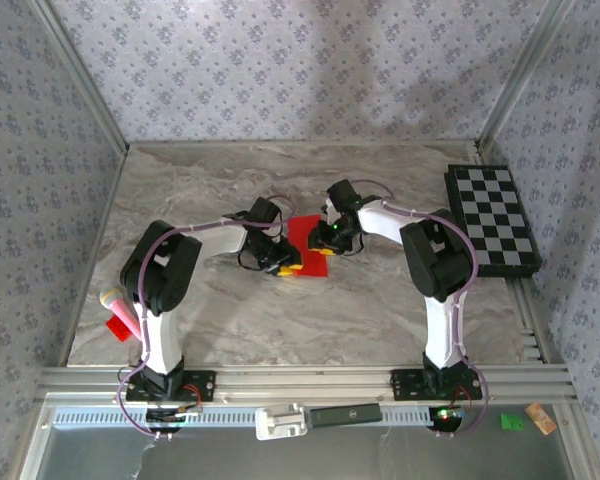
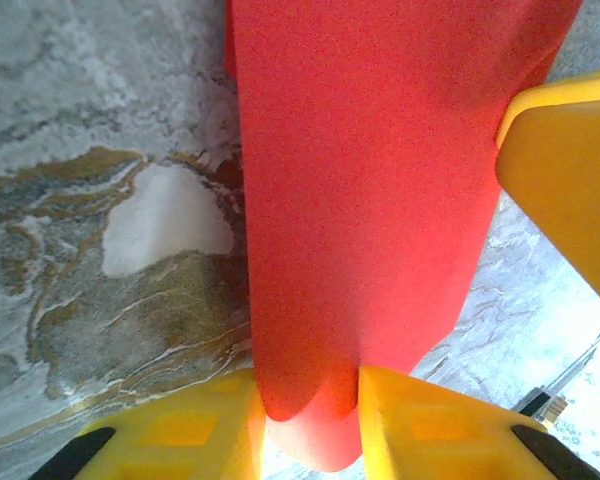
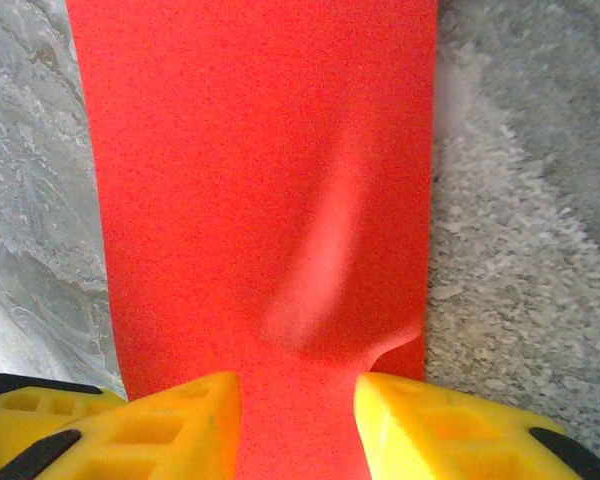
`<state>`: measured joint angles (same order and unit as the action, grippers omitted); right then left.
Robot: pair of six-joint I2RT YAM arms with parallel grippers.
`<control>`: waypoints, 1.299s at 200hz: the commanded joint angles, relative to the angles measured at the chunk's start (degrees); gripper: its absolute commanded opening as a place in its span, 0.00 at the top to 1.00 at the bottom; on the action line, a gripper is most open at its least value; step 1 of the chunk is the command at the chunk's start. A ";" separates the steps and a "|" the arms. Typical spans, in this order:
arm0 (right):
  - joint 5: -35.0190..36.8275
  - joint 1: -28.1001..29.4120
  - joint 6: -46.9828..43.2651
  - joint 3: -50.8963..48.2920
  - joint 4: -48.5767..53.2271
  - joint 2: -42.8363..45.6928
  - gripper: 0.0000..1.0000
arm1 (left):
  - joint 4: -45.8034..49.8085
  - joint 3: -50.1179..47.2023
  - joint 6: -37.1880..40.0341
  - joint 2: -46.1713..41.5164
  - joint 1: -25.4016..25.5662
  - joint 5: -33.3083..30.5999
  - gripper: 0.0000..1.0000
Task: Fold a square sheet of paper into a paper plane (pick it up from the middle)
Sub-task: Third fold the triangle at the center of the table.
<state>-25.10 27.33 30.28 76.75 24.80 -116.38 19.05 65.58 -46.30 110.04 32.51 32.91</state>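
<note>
Over the worktop (image 1: 210, 300), the creased sheet of paper (image 1: 305, 232) stretches between both pincers. The left pincer (image 2: 310, 385), part-closed, straddles the end nearest it. The right pincer (image 3: 298, 385), part-open, straddles a buckle, grip unclear. Seemingly mid-fold; next calls for flattening a straight crease.

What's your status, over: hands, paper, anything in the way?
Left hand part-open around red sheet. Right hand part-open over it too. Sheet buckled, no plane shape yet. Nothing blocking; chequered board off to the right.
</note>
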 commanded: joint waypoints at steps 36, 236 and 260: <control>2.95 -0.25 0.39 -2.54 1.38 -4.12 0.60 | -8.19 -1.09 -1.67 -1.08 -2.76 5.08 0.63; 3.10 -1.84 -1.47 -7.82 -11.01 8.99 0.43 | -9.16 -0.46 -6.79 1.42 -4.57 5.33 0.96; 10.17 -1.69 -4.55 -12.32 -12.10 13.93 0.33 | -9.36 -0.76 -8.99 0.33 -4.65 5.48 0.96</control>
<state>-22.98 25.96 29.52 67.99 15.14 -108.49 9.80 65.19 -52.73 111.87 28.32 38.09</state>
